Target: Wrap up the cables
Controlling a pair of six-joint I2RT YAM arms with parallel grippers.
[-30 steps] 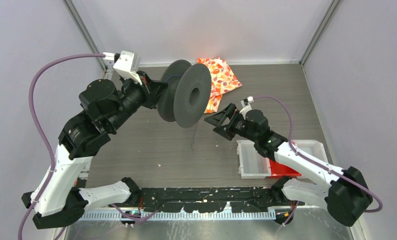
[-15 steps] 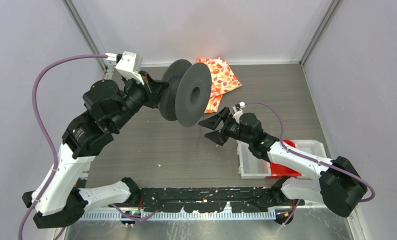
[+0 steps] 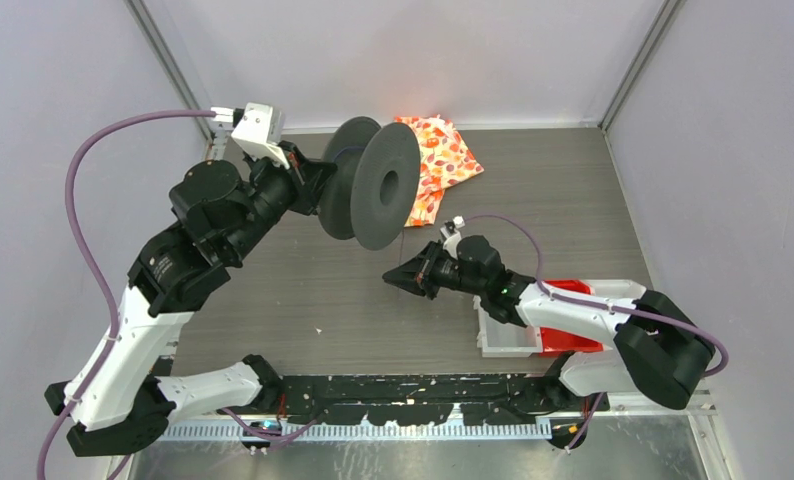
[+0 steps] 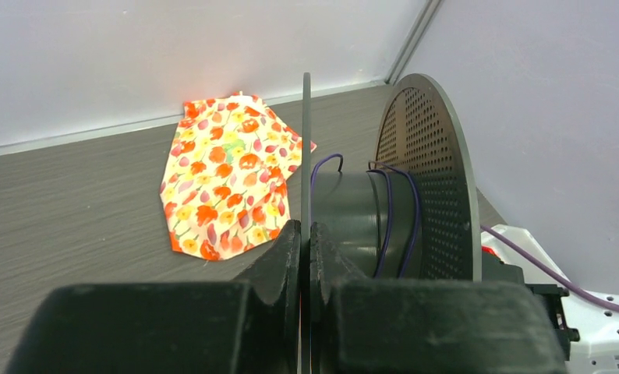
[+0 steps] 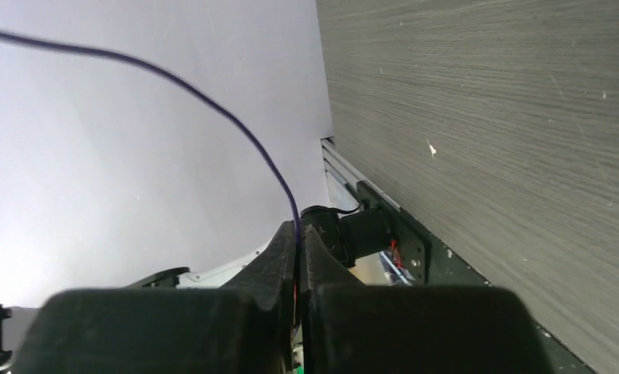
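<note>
A dark grey spool (image 3: 378, 190) hangs on edge above the table, and my left gripper (image 3: 316, 185) is shut on its thin near flange (image 4: 305, 140). In the left wrist view the jaws (image 4: 306, 232) pinch that flange, and a few turns of the cable (image 4: 392, 214) lie on the hub before the perforated far flange (image 4: 435, 179). A thin dark cable (image 3: 402, 248) drops from the spool to my right gripper (image 3: 393, 279), which sits low over the table. In the right wrist view the cable (image 5: 213, 105) arcs down into the shut jaws of my right gripper (image 5: 298, 231).
A floral orange cloth (image 3: 443, 155) lies at the back of the table behind the spool. White bins (image 3: 483, 325) with a red part (image 3: 568, 340) sit under my right forearm. A black rail (image 3: 413, 390) runs along the near edge.
My right gripper moved left and toward the near edge, below the spool, and closed from wide open onto the hanging cable. The left arm and spool stayed put.
</note>
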